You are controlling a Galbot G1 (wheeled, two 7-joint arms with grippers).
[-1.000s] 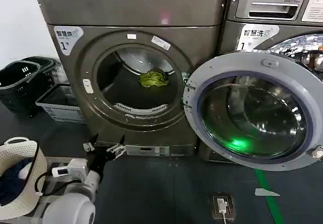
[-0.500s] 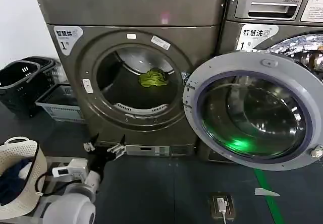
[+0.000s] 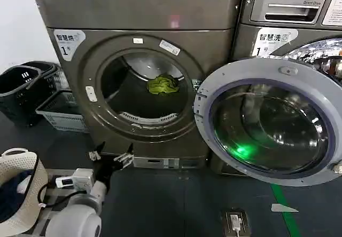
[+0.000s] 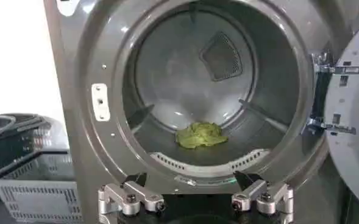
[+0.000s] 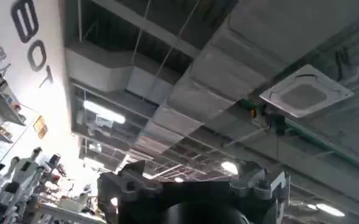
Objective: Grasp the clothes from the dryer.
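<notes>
Left gripper (image 3: 111, 157) lined up low before the dryer (image 3: 139, 13).
Fingers apart, empty — clothes (image 3: 163, 84) deep inside, door (image 3: 267, 120) swung clear.

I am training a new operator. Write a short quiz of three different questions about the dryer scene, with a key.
1. True or false: the dryer door stands open.
2. The clothes lie: A) in the drum, B) on the floor, C) in a basket.
3. Fill in: the left gripper is ____ and holds nothing.

Key: 1 true; 2 A; 3 open. The left gripper sits low, outside the porthole, pointing at it.
</notes>
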